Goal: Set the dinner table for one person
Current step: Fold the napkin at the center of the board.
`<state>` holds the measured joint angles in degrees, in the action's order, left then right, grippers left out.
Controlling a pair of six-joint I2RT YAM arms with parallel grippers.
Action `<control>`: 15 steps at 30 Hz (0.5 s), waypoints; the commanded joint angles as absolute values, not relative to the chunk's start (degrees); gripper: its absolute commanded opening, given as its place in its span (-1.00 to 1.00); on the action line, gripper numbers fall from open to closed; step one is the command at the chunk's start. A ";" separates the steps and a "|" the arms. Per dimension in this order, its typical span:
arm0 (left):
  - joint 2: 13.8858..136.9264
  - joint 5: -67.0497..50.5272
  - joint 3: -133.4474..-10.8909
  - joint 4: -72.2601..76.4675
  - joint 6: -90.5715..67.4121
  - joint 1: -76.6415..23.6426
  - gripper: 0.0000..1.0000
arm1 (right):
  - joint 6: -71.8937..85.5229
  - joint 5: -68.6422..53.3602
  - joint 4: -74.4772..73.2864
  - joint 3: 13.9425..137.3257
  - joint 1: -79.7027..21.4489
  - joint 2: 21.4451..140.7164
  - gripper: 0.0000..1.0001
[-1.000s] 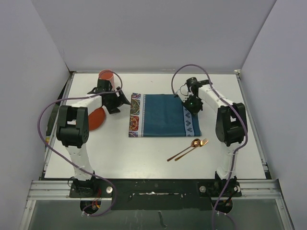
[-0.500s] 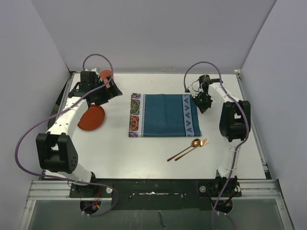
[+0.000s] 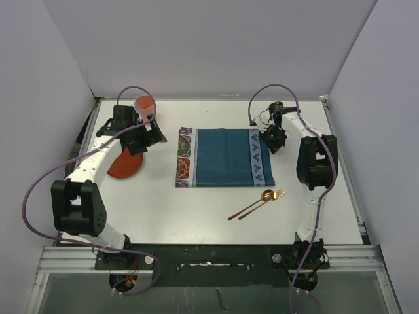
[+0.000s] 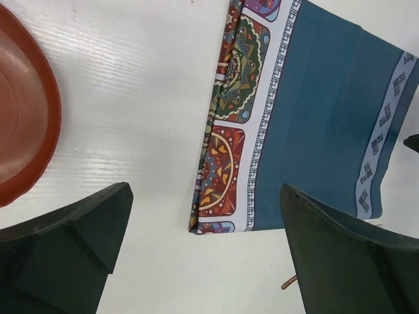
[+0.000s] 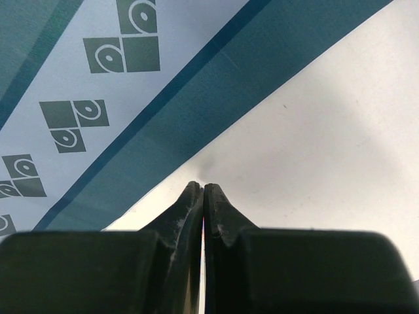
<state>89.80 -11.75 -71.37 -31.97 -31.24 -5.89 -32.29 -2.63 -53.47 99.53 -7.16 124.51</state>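
Observation:
The dinner table (image 3: 196, 209) is a white top. A teal placemat (image 3: 224, 157) with patterned ends lies flat at its middle. My left gripper (image 3: 149, 136) hovers open and empty just left of the placemat, between an orange cup (image 3: 145, 104) and a red-brown plate (image 3: 123, 165). In the left wrist view the plate (image 4: 23, 111) is at the left and the placemat (image 4: 314, 118) at the right, with the left gripper (image 4: 206, 190) over bare table beside it. My right gripper (image 3: 273, 140) is shut on nothing at the placemat's far right corner; the right gripper (image 5: 203, 188) points at bare table beside the placemat (image 5: 98, 98).
A copper spoon and fork (image 3: 256, 203) lie side by side on the table, near and right of the placemat. The tip of one (image 4: 288, 282) shows in the left wrist view. Grey walls close in the back and both sides of the table.
The left arm swung outward and its gripper pulled back left of the placemat, jaws opening wide. The right gripper moved off the placemat's right end to its far corner, staying shut.

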 commanded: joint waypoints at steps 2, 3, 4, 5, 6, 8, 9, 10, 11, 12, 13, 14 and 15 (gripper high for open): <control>88.16 -12.28 -72.16 -30.14 -30.06 -5.24 0.96 | -31.26 -4.19 -52.78 99.43 -7.26 124.77 -1.00; 88.50 -12.68 -72.16 -29.93 -30.10 -5.19 0.96 | -31.02 -4.23 -52.83 99.34 -7.51 124.81 -1.00; 88.81 -13.03 -72.08 -29.63 -30.14 -5.12 0.96 | -30.95 -4.22 -52.90 99.18 -7.66 124.87 -1.00; 89.10 -13.34 -72.07 -29.55 -30.22 -5.10 0.96 | -30.68 -4.22 -52.94 99.00 -7.90 124.85 -1.00; 89.38 -13.59 -72.07 -29.48 -30.23 -5.10 0.96 | -30.54 -4.22 -53.05 98.83 -8.17 124.90 -1.00; 89.78 -14.08 -72.00 -29.31 -30.32 -5.10 0.96 | -30.34 -4.15 -53.25 98.52 -8.81 125.04 -1.00; 89.82 -14.20 -71.88 -29.21 -30.40 -5.10 0.96 | -30.39 -3.98 -53.19 98.22 -9.15 125.04 -1.00; 89.82 -14.22 -71.69 -29.01 -30.53 -5.10 0.96 | -30.47 -3.88 -53.10 97.99 -9.47 125.14 -1.00; 89.82 -14.16 -71.45 -28.93 -30.58 -5.10 0.96 | -30.43 -3.80 -53.02 97.71 -9.78 125.18 -1.00; 89.81 -14.17 -71.18 -28.92 -30.59 -5.10 0.96 | -30.48 -3.68 -52.89 97.58 -10.07 125.35 -1.00; 89.82 -14.21 -70.93 -28.99 -30.66 -5.02 0.96 | -30.43 -3.84 -52.86 97.48 -10.30 125.48 -1.00; 89.75 -14.30 -70.66 -29.00 -30.67 -5.01 0.96 | -30.39 -4.02 -52.78 97.47 -10.60 125.58 -1.00; 89.66 -14.40 -70.35 -29.00 -30.71 -5.01 0.96 | -30.33 -4.04 -52.63 97.47 -10.86 125.71 -1.00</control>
